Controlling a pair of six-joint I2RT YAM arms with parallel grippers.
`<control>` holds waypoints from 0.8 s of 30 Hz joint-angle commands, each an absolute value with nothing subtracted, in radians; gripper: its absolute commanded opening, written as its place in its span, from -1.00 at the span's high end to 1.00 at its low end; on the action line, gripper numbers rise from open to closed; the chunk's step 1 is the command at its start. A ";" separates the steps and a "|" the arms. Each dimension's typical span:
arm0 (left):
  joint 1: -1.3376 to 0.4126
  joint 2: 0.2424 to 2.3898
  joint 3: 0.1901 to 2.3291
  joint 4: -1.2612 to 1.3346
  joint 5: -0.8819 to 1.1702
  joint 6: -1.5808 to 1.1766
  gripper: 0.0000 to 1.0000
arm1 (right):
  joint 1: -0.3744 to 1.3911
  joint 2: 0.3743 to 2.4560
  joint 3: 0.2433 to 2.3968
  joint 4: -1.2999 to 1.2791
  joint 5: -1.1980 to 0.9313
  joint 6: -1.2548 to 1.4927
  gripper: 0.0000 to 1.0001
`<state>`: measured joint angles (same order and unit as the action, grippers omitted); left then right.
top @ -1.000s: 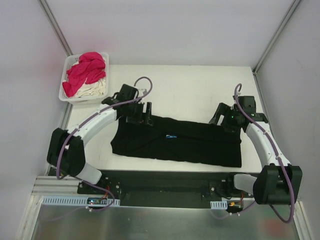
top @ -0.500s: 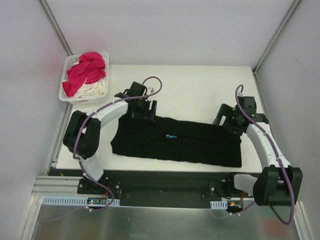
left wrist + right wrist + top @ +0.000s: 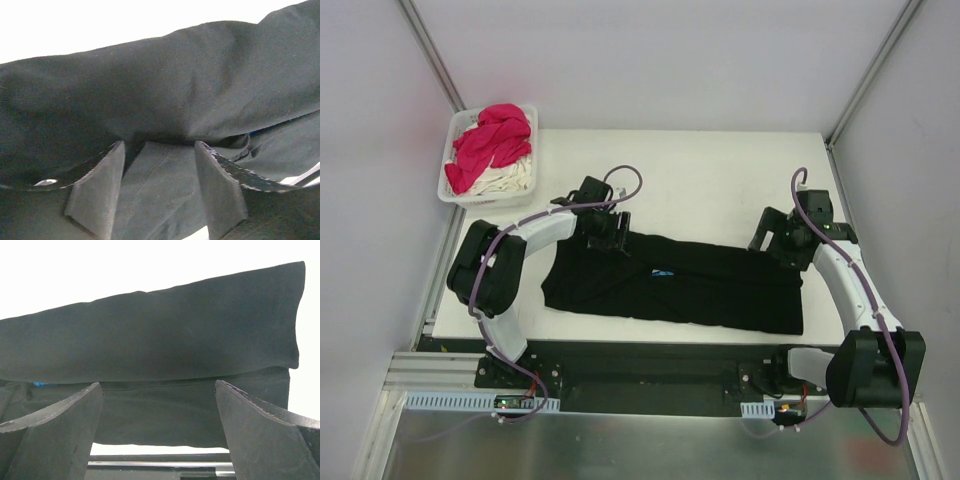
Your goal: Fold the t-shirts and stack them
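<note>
The black t-shirt [image 3: 680,285] lies folded into a long band across the white table, with a bit of blue print [image 3: 663,272] showing. My left gripper [image 3: 607,232] is at the band's far left edge. In the left wrist view [image 3: 157,192] its jaws stand open with black cloth [image 3: 150,100] under and between them. My right gripper [image 3: 777,243] is at the band's far right edge. In the right wrist view [image 3: 157,432] its jaws stand wide open over the black cloth [image 3: 160,335], holding nothing.
A white plastic basket [image 3: 452,190] stands at the table's far left corner, holding a magenta-pink t-shirt [image 3: 492,142] and a cream one [image 3: 510,180]. Bare white table [image 3: 710,185] lies behind the black shirt. A black rail [image 3: 650,365] runs along the near edge.
My left arm has swung its elbow in towards the table, and its gripper has shifted slightly along the shirt's far left edge. The right arm has hardly moved.
</note>
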<state>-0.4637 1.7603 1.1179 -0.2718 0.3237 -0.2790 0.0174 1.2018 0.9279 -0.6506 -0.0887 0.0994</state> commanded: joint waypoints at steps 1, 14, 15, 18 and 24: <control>-0.466 1.727 1.092 -0.238 0.351 -0.298 -0.08 | 0.020 1.204 0.965 -0.683 -0.067 0.089 -0.93; -0.482 1.596 1.037 -0.219 0.327 -0.301 1.00 | 0.020 1.207 0.953 -0.683 -0.068 0.094 -0.93; -0.485 1.579 1.011 -0.219 0.327 -0.304 1.00 | 0.020 1.209 0.954 -0.684 -0.067 0.094 -0.93; -0.499 1.503 0.950 -0.218 0.322 -0.324 1.00 | 0.020 1.224 0.954 -0.681 -0.066 0.094 -0.93; -0.595 1.407 0.848 -0.212 0.289 -0.347 1.00 | 0.020 1.258 0.939 -0.663 -0.077 0.095 -0.93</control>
<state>-0.5220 1.4689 0.9066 -0.2173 0.3271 -0.3214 0.0174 1.2407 0.9279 -0.6628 -0.0826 0.0967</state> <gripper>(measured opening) 0.009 0.964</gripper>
